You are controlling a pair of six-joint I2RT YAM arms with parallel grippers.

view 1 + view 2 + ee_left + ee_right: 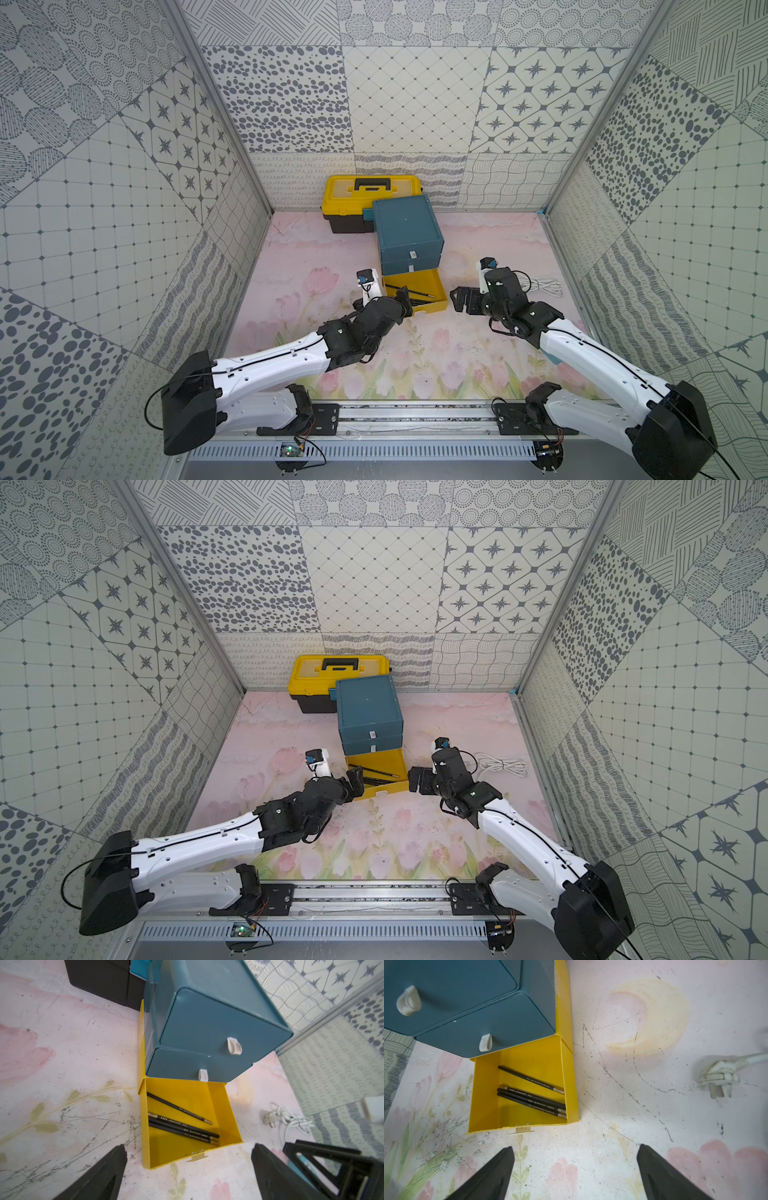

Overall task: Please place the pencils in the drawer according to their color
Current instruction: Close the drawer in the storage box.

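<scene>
**Pencils** (532,1101): four, black, lying in the yellow bottom drawer (187,1093). Long axes slant across it from wall to wall. Three lie together, one apart. No others in view.

**Drawer:** stands drawn out of the cabinet (405,226) toward the tabletop's (415,353) near edge. The upper two are shut.

**Left gripper** (189,1147): jaws apart, empty, at the drawer's front left corner. It is the nearer.

**Right gripper** (576,1147): jaws apart, empty, just beside the drawer's right front corner.

**Likely next:** push the front wall toward the far edge, straight ahead of the left gripper.

Overhead stereo pair; wrist cameras near drawer (207,1022)
</scene>
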